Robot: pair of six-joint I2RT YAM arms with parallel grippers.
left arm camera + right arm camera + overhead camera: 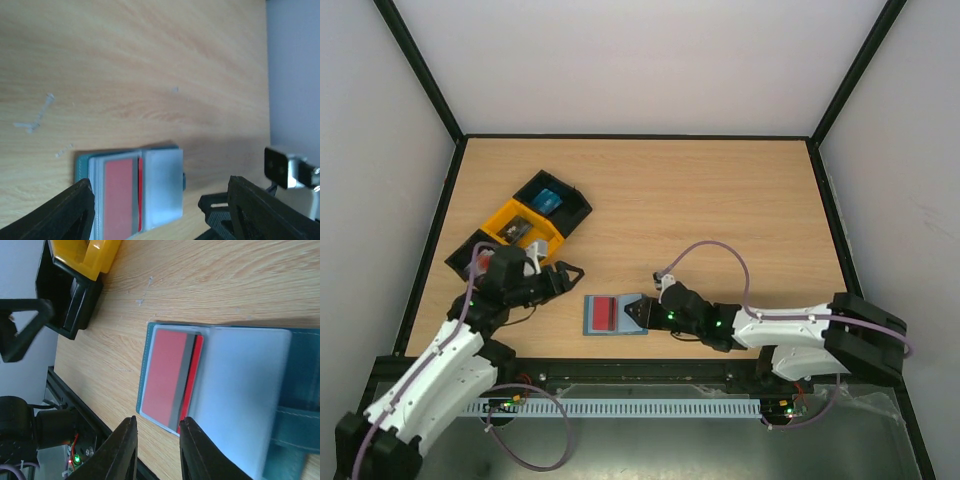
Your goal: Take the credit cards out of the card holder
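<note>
Blue-grey wallet (627, 326) lies open so the red card (602, 313) is reachable (I guess); right claw (158, 419) barely parted, left claw (572, 279) gaping.

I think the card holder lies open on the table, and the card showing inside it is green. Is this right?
Not quite. The card holder does lie open on the table, but the card showing inside it is red, not green. The right wrist view shows this most clearly.

Wooden table (720, 220), yellow tray (500, 215) touching black tray (572, 206), blue item (546, 199) inside black tray
</note>
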